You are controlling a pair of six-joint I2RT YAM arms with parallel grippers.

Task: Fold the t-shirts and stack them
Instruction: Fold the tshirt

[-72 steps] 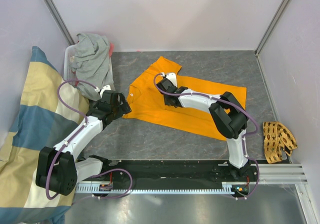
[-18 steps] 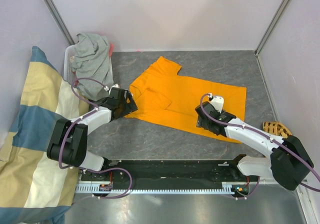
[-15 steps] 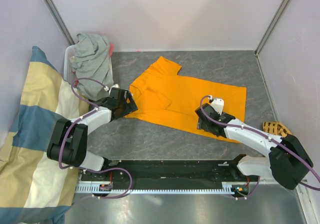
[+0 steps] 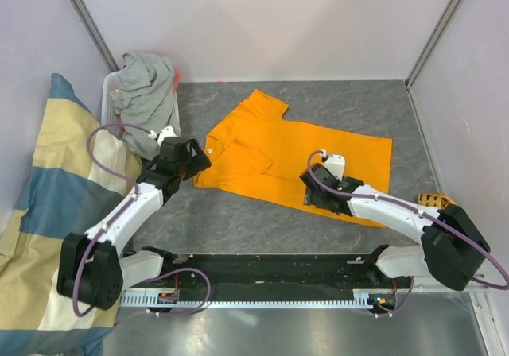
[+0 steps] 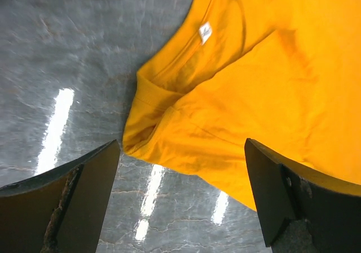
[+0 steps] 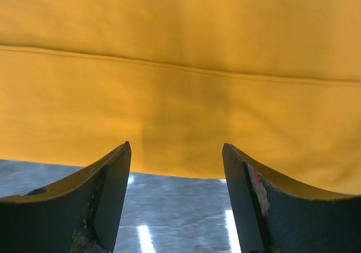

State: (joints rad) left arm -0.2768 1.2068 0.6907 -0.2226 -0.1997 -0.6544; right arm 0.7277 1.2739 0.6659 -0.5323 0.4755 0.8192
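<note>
The orange t-shirt (image 5: 265, 78) fills the frame's upper right, white label (image 5: 206, 33) at its collar. The left gripper (image 5: 180, 148) gapes wide, fingers at the lower corners.

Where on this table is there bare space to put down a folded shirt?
Two patches: between the orange t-shirt and the back wall, widest far right; and between its near edge and the arm bases. The left is crowded by the grey t-shirt and blocked cloth.

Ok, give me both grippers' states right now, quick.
Left gripper: open, holding nothing, over the edge of the orange t-shirt.
Right gripper: open, holding nothing, at the same shirt's near hem.
</note>
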